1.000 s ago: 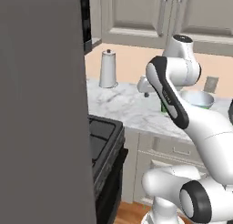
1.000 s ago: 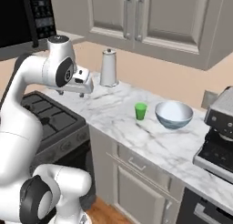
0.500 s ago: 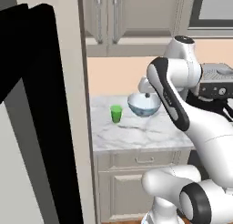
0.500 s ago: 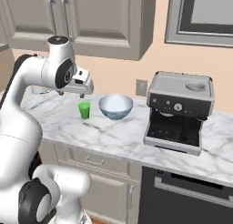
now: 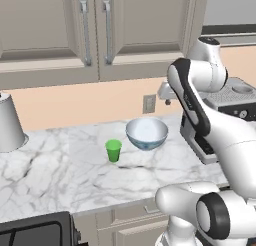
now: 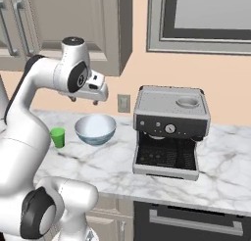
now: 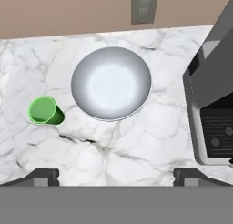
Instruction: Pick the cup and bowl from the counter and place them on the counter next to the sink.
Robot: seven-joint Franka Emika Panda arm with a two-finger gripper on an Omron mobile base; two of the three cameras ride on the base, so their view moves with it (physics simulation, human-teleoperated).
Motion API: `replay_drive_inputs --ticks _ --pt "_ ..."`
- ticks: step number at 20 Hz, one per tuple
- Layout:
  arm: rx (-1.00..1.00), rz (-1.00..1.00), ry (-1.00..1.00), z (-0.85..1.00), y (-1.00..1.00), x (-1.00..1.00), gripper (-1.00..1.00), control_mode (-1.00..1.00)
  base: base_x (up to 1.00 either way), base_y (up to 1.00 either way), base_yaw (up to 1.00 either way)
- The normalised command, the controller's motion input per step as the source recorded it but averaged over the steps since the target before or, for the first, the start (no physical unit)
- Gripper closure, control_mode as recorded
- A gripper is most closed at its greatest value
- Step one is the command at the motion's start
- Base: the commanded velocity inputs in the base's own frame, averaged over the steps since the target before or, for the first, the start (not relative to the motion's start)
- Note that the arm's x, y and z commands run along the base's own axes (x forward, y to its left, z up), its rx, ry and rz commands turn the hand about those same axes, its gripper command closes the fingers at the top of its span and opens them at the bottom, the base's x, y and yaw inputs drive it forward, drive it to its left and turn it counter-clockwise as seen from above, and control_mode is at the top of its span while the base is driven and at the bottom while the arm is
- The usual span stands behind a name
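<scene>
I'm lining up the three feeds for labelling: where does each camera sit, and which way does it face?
Left base view: behind-left of the arm, facing the counter; arm at right.
Right base view: behind-right, facing the coffee machine; arm at left.
Hand view: above, looking down; open gripper tips at bottom.
All three share the cup and bowl.

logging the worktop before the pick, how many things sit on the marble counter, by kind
cup: 1, green
bowl: 1, pale blue-white
coffee machine: 1, grey and black
white canister: 1, at the left edge of the left base view
total: 4
</scene>
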Motion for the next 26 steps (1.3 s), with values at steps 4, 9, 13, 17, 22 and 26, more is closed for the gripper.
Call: replay_drive_inputs --ticks 4,9,13,17,22,26 --pt "0.0 0.0 0.0 0.0 0.0 0.0 -1.0 1.0 0.0 0.0 0.0" --pt "0.0 0.0 0.0 0.0 0.0 0.0 -1.0 1.0 0.0 0.0 0.0" --pt "0.0 0.0 0.0 0.0 0.0 0.0 -1.0 -1.0 0.0 0.0 0.0" --pt "0.0 0.0 -0.01 -0.02 0.12 0.0 -1.0 -1.0 0.0 0.0 0.0" --pt "-0.06 0.02 -0.06 -0.14 0.89 0.0 -1.0 -1.0 0.0 0.0 0.0" --pt "0.0 0.06 -0.04 -0.44 0.98 -0.02 -1.0 -1.0 0.0 0.0 0.0"
